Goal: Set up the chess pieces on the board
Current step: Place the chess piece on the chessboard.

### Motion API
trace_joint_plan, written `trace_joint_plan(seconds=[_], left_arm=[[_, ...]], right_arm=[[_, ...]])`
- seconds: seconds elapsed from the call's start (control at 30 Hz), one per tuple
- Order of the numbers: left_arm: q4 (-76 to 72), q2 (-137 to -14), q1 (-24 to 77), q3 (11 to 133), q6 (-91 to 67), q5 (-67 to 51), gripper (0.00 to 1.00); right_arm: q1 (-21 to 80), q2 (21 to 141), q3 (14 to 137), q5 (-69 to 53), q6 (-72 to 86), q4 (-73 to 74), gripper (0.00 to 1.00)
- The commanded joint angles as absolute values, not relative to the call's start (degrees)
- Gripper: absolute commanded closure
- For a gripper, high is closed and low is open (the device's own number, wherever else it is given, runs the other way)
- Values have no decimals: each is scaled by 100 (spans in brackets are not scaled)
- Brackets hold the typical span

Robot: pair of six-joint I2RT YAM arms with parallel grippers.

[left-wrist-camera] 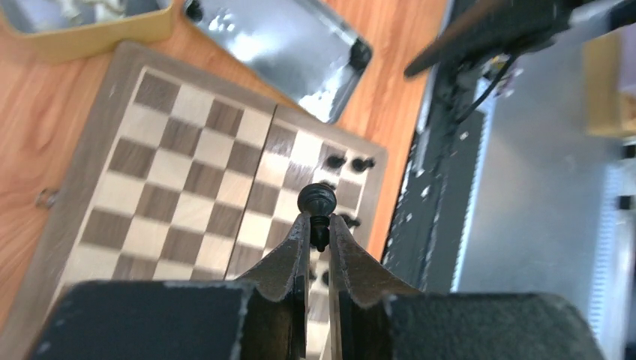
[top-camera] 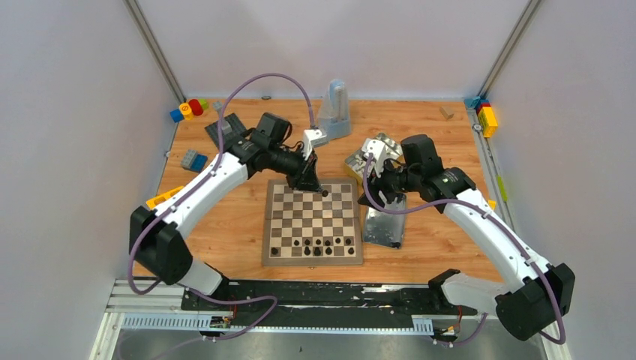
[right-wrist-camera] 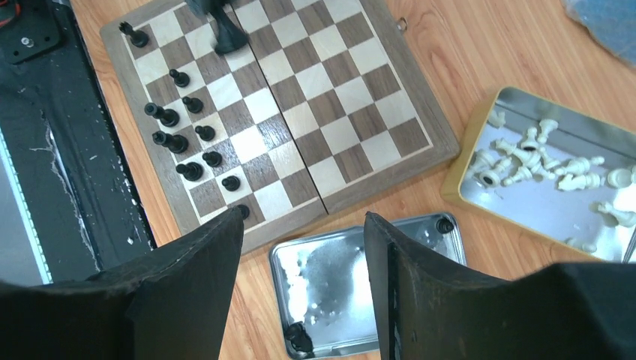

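The left tool [left-wrist-camera: 319, 225] pinches the slim stem of a glossy black pawn [left-wrist-camera: 316, 201] above the board [left-wrist-camera: 172, 202], a piece that looks light, hard and slippery, probably best nipped under its head, while the right tool [right-wrist-camera: 304, 217] hangs spread above a metal tin [right-wrist-camera: 337, 292].

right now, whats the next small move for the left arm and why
Probably carry the black piece toward the near rows and lower it onto a free square: the left gripper is shut on it above the board, and other black pieces stand there.
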State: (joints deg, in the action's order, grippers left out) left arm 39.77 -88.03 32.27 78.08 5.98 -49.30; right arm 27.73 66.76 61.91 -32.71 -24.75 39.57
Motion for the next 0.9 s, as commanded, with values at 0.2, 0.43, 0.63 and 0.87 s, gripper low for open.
trace_joint_plan(seconds=[0.2, 0.43, 0.63, 0.87], left_arm=[[5072, -7141, 4104, 6597, 2555, -2477, 94], [5079, -6942, 5044, 5879, 2720, -1494, 94], [4943, -6940, 5378, 5573, 2827, -1282, 93], [4921, -7219, 5801, 5502, 2901, -1189, 91]], right_arm=[[2527, 6411, 5762, -2986, -2508, 3806, 40], [2273, 6449, 5449, -3070, -2532, 3663, 42], [2025, 6381, 5177, -3185, -2516, 3509, 44], [1958, 6428, 5116, -3215, -2512, 3480, 44]])
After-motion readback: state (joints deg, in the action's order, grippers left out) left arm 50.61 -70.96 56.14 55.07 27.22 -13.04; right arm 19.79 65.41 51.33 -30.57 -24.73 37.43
